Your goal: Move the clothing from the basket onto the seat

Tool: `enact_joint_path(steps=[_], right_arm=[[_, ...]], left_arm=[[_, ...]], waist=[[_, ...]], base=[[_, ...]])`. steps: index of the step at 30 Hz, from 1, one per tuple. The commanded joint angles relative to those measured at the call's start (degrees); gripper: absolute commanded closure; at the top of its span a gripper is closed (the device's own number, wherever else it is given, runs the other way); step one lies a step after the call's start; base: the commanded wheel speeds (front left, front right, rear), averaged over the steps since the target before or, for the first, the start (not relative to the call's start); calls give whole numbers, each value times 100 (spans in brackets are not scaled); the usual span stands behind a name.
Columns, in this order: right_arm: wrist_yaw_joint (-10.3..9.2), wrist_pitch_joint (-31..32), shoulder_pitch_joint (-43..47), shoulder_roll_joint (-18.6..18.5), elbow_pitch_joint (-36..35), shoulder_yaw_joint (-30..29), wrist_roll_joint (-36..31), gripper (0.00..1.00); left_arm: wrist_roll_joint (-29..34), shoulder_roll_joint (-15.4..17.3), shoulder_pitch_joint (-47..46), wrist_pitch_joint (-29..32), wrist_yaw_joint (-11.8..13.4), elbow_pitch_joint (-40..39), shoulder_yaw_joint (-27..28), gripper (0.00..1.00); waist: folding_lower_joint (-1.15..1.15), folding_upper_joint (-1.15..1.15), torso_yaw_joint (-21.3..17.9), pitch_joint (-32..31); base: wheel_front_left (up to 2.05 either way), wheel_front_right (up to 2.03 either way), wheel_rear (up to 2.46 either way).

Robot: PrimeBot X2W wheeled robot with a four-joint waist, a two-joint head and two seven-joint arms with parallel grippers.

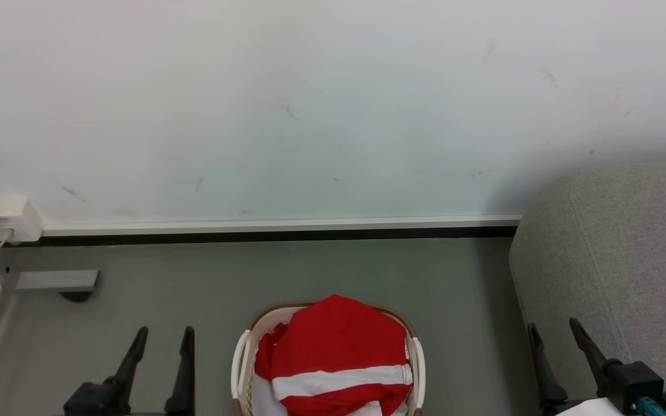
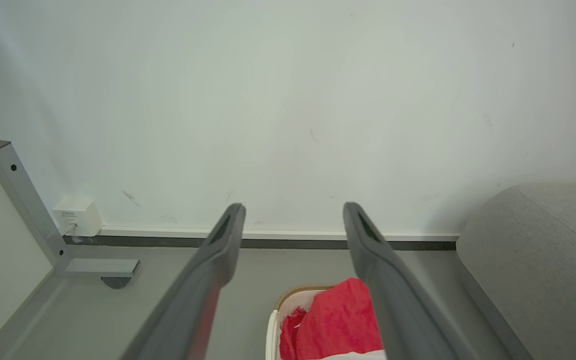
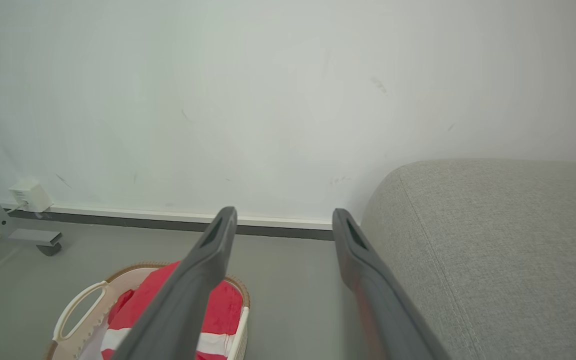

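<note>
The left gripper (image 1: 165,334) and the right gripper (image 1: 554,326) rest at the bottom of the head view, 1 on each side of the basket (image 1: 241,358). Each has its 2 dark fingers spread apart with nothing between them, which looks like a ready stance with neither arm committed to a reach.

The basket stands on the grey floor (image 1: 194,277). The clothing (image 1: 333,346) is heaped inside it, a red mound rising above the brown rim with a wide white stripe across its front. Piled that high, it probably offers a fold to pinch from above.

The seat (image 1: 628,260) stands to the right, close by the right gripper and apart from the basket, so that arm seems handier for the carry. Behind everything run a baseboard (image 1: 281,222) and a pale wall (image 1: 310,115), with a small white box (image 1: 9,218) at the far left.
</note>
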Motion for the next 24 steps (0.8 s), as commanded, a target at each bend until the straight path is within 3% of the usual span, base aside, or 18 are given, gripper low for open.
enact_joint_path(steps=[1, 15, 24], right_arm=[[-11, -59, -77, -51, -31, 13, -125, 0], [-12, -203, -90, -55, -46, 152, -529, 0], [-12, -190, -76, -55, -28, 145, -411, 0]], left_arm=[[147, -4, 77, -84, -29, 12, 29, 0], [374, -184, 89, -198, -266, 319, 301, 0], [227, -236, 69, -192, -339, 393, 426, 0]], waist=[[0, 0, -6, 3], [0, 0, 16, -16], [0, 0, 5, -7]], base=[[0, 0, 0], [0, 0, 0], [0, 0, 0]])
